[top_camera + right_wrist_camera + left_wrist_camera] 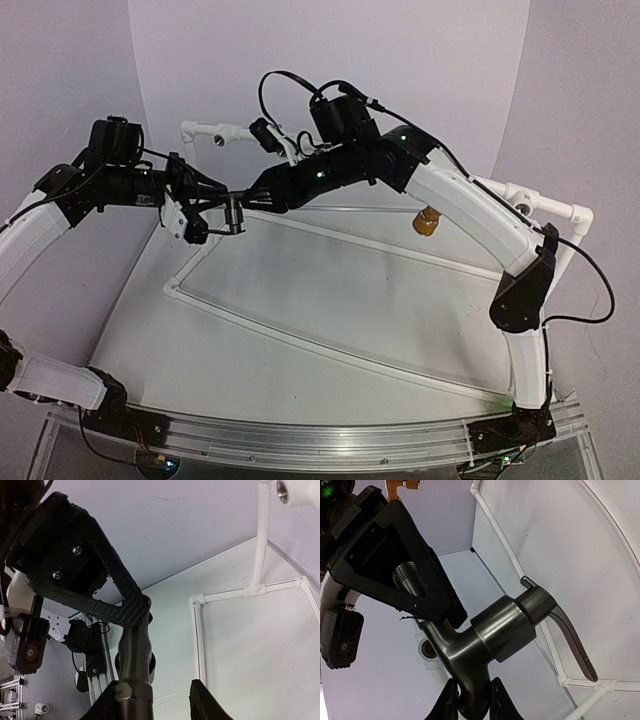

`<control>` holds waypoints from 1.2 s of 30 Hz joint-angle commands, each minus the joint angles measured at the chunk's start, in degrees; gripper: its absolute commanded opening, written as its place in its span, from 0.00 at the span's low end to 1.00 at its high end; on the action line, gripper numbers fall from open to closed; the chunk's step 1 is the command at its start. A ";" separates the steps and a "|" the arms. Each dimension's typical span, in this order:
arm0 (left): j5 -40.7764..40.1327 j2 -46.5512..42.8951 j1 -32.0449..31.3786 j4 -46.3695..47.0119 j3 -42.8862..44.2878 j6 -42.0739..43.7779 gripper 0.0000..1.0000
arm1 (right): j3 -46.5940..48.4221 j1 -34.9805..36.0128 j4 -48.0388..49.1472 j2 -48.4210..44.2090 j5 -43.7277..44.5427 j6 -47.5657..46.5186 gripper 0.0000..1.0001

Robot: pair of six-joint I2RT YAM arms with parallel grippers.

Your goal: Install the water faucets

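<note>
- The black faucet (pixel 232 213) is held in the air above the table (pixel 330 290), at about 10 o'clock in the top view.
- The left gripper (pixel 215 213) is pinched on the faucet's lower stem; in the left wrist view a finger (pixel 451 700) is pressed against each side of that stem.
- The lever handle (pixel 570 640) is seen slanting towards 4 o'clock in the left wrist view, and the threaded end (pixel 409 577) towards 10 o'clock.
- The right gripper (pixel 248 196) is brought in from 2 o'clock, with its tip at the faucet's threaded end.
- Its fingers are spread. In the right wrist view the faucet's barrel lies against the 9 o'clock finger, and a clear gap is left to the 3 o'clock finger (pixel 205 700).
- The brass faucet (pixel 426 221) is seen at 2 o'clock, near the back pipe, partly hidden by the right arm.
- A white pipe frame (pixel 300 334) is laid on the table, and a pipe socket (pixel 286 492) with a round metal opening sits on the raised back pipe.
</note>
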 commanded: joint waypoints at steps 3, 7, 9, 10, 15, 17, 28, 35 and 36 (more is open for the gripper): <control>2.21 -2.14 -0.29 3.54 1.11 1.02 0.00 | 1.08 0.45 2.35 0.95 0.54 -0.53 0.35; 2.30 -2.24 -0.29 3.55 0.75 1.05 0.00 | 1.66 0.49 2.77 1.21 0.40 -0.12 0.27; 2.55 -2.24 -0.29 3.55 0.53 1.30 0.00 | 1.80 0.50 3.21 1.26 -0.05 0.25 0.27; 2.62 -2.29 -0.29 3.55 0.37 1.54 0.00 | 1.84 0.47 3.45 1.29 -0.12 0.41 0.26; 2.53 -2.25 -0.29 3.42 0.10 1.11 0.11 | 1.98 0.46 3.87 1.25 -0.10 0.31 0.04; 1.90 -2.19 -0.29 2.90 0.45 -1.23 0.36 | 1.53 0.48 3.85 0.77 0.41 -0.22 0.00; -1.47 1.60 8.37 -9.83 9.76 -30.49 0.98 | -7.90 -2.06 7.62 -7.38 3.28 -6.04 0.00; 8.36 6.93 22.04 -22.52 8.57 -61.25 0.97 | -19.54 -4.06 10.86 -16.72 4.15 -14.51 0.00; 10.04 7.80 23.31 -24.64 6.78 -62.95 0.97 | -20.79 -4.06 11.05 -17.67 4.37 -15.26 0.00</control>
